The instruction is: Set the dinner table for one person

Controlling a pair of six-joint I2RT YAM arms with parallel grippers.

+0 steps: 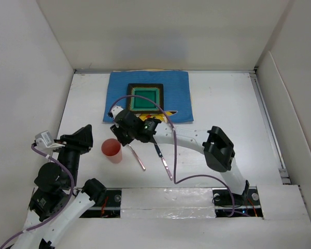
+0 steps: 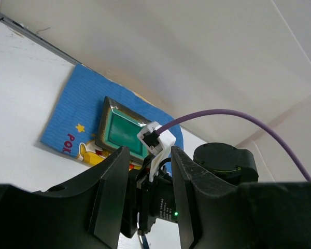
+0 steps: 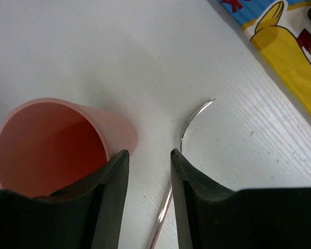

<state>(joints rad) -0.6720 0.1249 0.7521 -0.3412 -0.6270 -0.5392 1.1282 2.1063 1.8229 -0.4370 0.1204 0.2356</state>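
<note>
The dinner table (image 1: pixel 223 104) is the broad white board that runs from the arm bases at its near edge to the back wall. A blue placemat (image 1: pixel 119 88) lies at the middle of its far edge and carries a square green dish (image 1: pixel 145 97) with a dark rim. Left of centre, toward the near edge, a pink cup (image 1: pixel 112 149) stands upright. Just right of it a slim metal utensil (image 1: pixel 137 156) lies flat, and a second utensil (image 1: pixel 166 163) lies a little further right. The right gripper (image 3: pixel 149 161) hangs low over the first utensil, its jaws moderately parted and holding nothing. The utensil's curved head looks like a spoon seen edge-on, though the wrist view is too oblique to be sure. The left gripper (image 2: pixel 149 171) is near the table's left edge, its jaws narrowly apart and empty.
</note>
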